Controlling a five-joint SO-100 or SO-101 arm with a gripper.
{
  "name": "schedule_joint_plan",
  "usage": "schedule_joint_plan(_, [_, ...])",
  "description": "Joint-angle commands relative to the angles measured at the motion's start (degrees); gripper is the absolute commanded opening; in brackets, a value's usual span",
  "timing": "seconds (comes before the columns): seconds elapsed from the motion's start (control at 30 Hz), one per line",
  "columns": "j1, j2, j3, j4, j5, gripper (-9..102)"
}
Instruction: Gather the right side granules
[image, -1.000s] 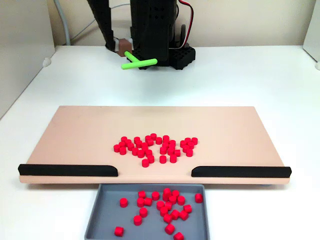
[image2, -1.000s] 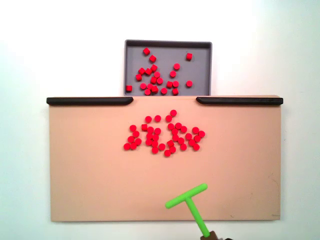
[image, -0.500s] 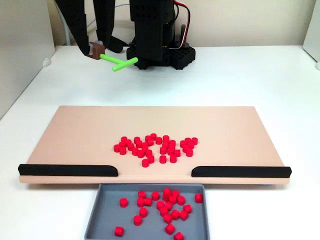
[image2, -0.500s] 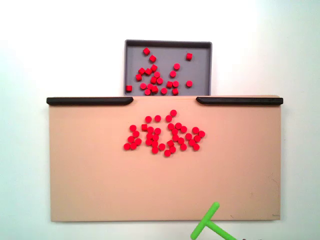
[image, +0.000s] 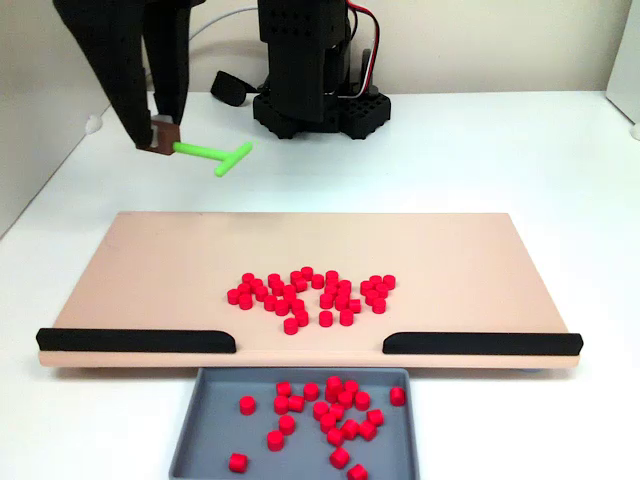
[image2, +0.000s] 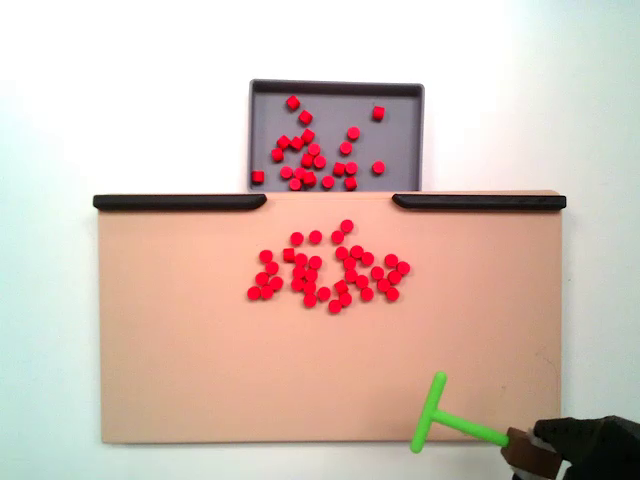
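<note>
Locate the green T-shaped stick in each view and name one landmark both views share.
A fixed view: the green T-shaped stick sits upper left, above the table beyond the board's far edge, held by the hand.
Another fixed view: the stick is lower right, over the board's bottom edge.
Shared landmark: the gray tray of granules.
</note>
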Motion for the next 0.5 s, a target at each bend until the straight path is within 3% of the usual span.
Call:
schedule_joint_plan(0.0, [1.4, -1.8, -4.1, 0.4, -8.3, 1])
schedule_joint_plan(0.47, [0.4, -16.3, -18.0, 0.4, -15.0, 2])
